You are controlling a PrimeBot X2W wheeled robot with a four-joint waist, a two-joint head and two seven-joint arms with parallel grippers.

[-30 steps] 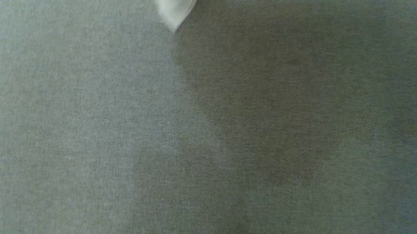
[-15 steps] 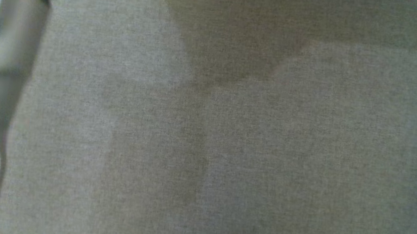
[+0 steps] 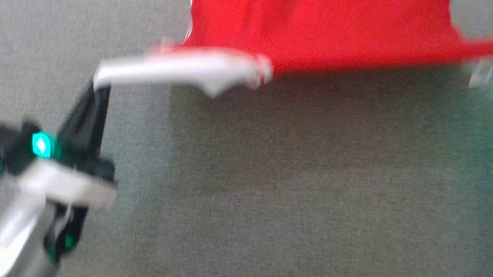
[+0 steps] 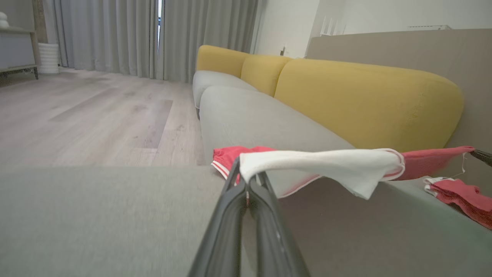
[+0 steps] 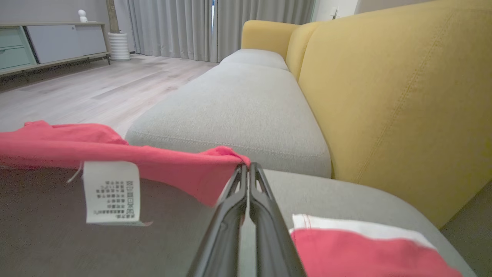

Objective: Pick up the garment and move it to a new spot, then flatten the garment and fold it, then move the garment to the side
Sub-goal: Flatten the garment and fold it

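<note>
Red fabric garment with white trim (image 3: 317, 25) hangs stretched in the air between both arms, above the grey woven sofa seat cushion (image 3: 265, 216). Left gripper (image 4: 246, 180) is pressed together on a white-edged corner, and right gripper (image 5: 248, 168) is pinched tight on a red edge near the white care label (image 5: 111, 191). Judged stage: pick-up done, the garment not yet set down at a new spot; lay-down, flattening, folding and the shift aside all remain.
</note>
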